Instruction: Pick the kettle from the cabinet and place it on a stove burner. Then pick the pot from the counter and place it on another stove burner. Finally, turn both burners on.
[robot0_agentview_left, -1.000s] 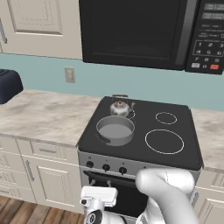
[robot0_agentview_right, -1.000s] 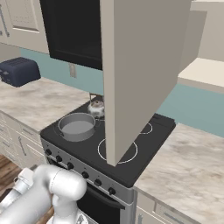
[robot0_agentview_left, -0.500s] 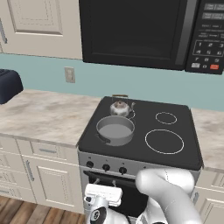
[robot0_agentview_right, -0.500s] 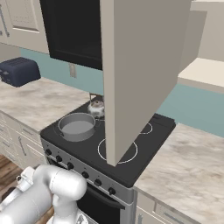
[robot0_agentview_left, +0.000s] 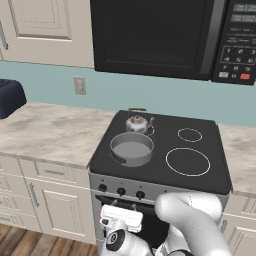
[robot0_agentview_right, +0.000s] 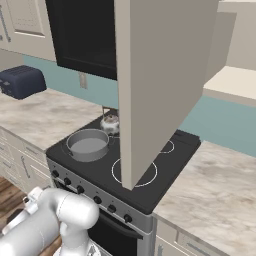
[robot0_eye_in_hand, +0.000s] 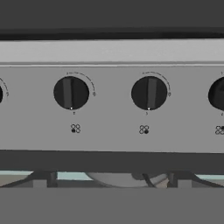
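We face the stove's grey control panel (robot0_eye_in_hand: 109, 109) with both vessels already on the black cooktop (robot0_agentview_left: 200, 180): the pot (robot0_agentview_left: 132, 148) sits on the front-left burner and the kettle (robot0_agentview_left: 137, 123) stands just behind it on the rear-left burner, the 2 close together, while the large front-right ring (robot0_agentview_left: 187, 161) and the small rear-right ring (robot0_agentview_left: 189, 134) stay bare. We judge that what remains is turning the 2 burners on. The gripper (robot0_agentview_left: 121, 221) hangs low in front of the oven, below the knob row, its jaws spread fully and holding nothing. The main risk, in our judgement, is choosing a wrong knob: in the hand view 2 dark knobs (robot0_eye_in_hand: 71, 92) (robot0_eye_in_hand: 148, 93) sit side by side, with more cut off at either edge, and only small dot icons (robot0_eye_in_hand: 75, 128) tell which ring each one serves. A second risk is the wide jaws straddling a knob off-centre and slipping. Room for moving looks ample in front of the panel; the cooktop's front edge overhangs it, and the counter (robot0_agentview_left: 45, 132) flanks the stove.
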